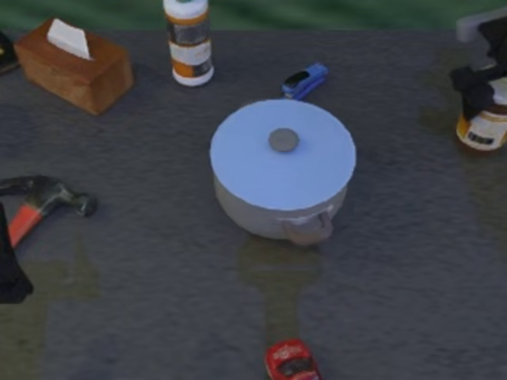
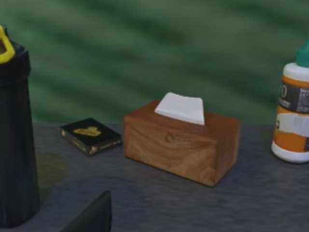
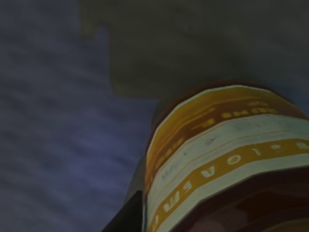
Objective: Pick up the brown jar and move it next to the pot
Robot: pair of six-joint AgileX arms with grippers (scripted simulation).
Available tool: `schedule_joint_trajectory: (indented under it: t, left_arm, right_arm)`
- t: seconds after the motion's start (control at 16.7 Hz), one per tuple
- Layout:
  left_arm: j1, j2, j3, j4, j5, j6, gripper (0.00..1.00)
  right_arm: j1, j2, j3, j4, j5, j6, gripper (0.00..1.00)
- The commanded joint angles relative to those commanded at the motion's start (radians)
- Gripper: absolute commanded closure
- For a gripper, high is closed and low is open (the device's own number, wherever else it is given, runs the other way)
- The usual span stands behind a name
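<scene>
The pot (image 1: 283, 166), grey with a flat pale-blue lid and a small knob, stands at the table's middle with its loop handle toward the front. The brown jar (image 1: 482, 127) is at the far right edge, well apart from the pot. My right gripper (image 1: 478, 83) sits over its top and hides the lid. In the right wrist view the jar's yellow-orange and white label (image 3: 222, 150) fills the lower right of the picture, with one dark finger (image 3: 128, 215) flush against its side. My left gripper (image 1: 12, 273) is parked at the left edge, open and empty.
A wooden tissue box (image 1: 75, 63) and a white bottle with orange bands (image 1: 188, 43) stand at the back left. A blue stapler (image 1: 305, 79) lies just behind the pot. A hammer (image 1: 43, 202) lies at the left and a red toy car (image 1: 291, 360) at the front.
</scene>
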Motion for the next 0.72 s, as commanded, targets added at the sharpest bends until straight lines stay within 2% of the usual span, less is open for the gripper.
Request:
schedule_joint_trajectory:
  t: [0.72]
  left_arm:
    - [0.000, 0.000, 0.000, 0.000, 0.000, 0.000, 0.00]
  right_arm:
    - [0.016, -0.489, -0.428, -0.060, -0.005, 0.001, 1.00]
